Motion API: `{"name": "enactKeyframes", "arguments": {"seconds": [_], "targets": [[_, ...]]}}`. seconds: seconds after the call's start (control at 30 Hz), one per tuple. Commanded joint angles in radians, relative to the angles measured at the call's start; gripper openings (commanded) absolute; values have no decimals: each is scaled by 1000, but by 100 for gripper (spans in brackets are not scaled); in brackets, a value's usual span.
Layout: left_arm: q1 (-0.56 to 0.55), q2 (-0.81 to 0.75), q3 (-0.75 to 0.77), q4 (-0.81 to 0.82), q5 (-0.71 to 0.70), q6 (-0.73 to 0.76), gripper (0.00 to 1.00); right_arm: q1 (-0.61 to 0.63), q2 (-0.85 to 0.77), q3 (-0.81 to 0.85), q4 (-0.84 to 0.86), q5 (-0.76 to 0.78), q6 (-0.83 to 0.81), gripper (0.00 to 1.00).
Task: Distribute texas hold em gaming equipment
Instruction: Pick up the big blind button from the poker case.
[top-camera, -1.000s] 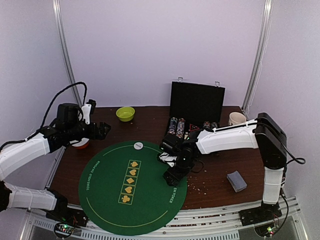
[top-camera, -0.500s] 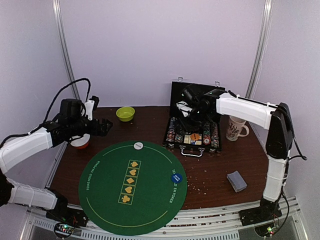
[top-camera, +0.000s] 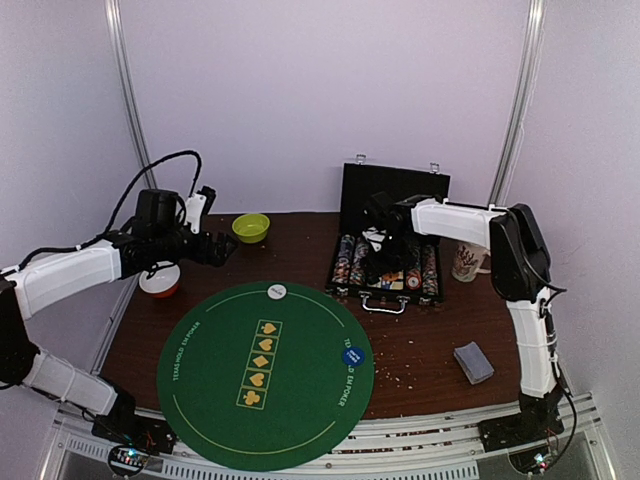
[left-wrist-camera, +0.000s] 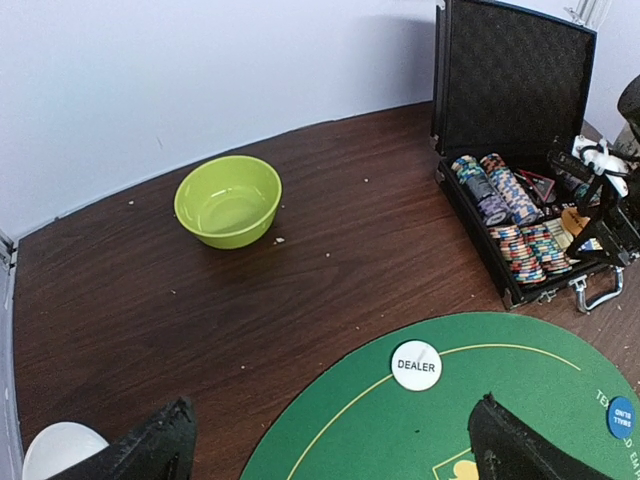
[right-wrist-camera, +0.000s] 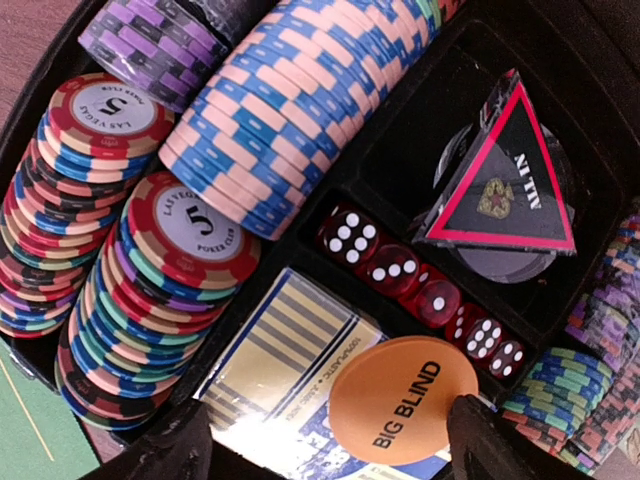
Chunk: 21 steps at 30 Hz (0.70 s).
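Hovering inside case (top-camera: 393, 195) walls, right hand (right-wrist-camera: 325, 447) splayed over orange button (right-wrist-camera: 402, 400); left hand (left-wrist-camera: 330, 445) splayed.

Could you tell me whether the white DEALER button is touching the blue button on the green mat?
Apart. The left wrist view shows the white DEALER button and the blue button at separate spots on the green mat, with bare felt between them.

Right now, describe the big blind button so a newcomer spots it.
Find the open black case at the back right of the table. Inside, atop the striped card box beside the red dice, lies the button: the only orange disc there, printed BIG BLIND.
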Motion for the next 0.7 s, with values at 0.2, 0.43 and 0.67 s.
{"name": "enactKeyframes", "arguments": {"seconds": [0.2, 0.43, 0.67], "targets": [[-5, 14, 22, 56, 17, 46, 98, -19, 2, 29, -67, 31, -20, 76], [-5, 23, 19, 57, 25, 43, 98, -26, -36, 74, -62, 31, -29, 75], [-4, 9, 9, 55, 14, 43, 98, -46, -4, 41, -57, 30, -31, 84]]}}
